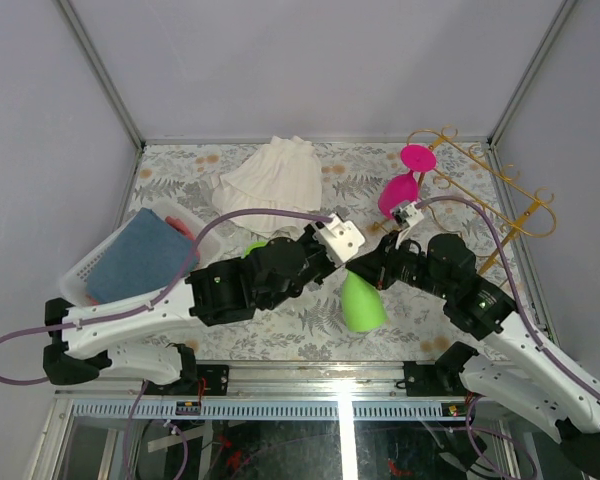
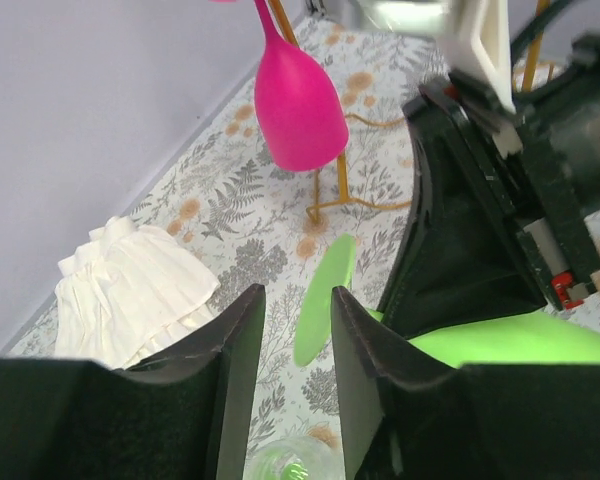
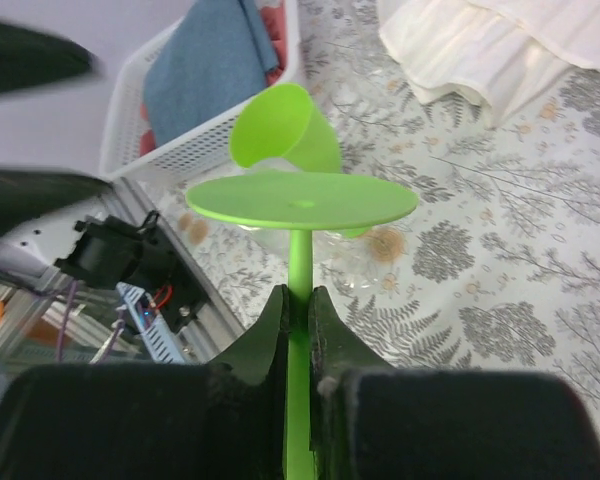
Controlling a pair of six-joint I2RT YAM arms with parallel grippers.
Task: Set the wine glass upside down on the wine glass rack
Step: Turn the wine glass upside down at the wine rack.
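Right wrist view: right gripper point(image 3: 298, 300) pinches the green wine glass point(image 3: 302, 200) by its stem, left gripper point(image 2: 295, 305) gapes empty; carrying it to the gold rack point(image 1: 495, 168) seems next.

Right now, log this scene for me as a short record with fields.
right end effector: shut on the stem of the green wine glass
left end effector: open, holding nothing
pink wine glass: hanging upside down on the wine glass rack
basket: holds blue cloth
white cloth: on table
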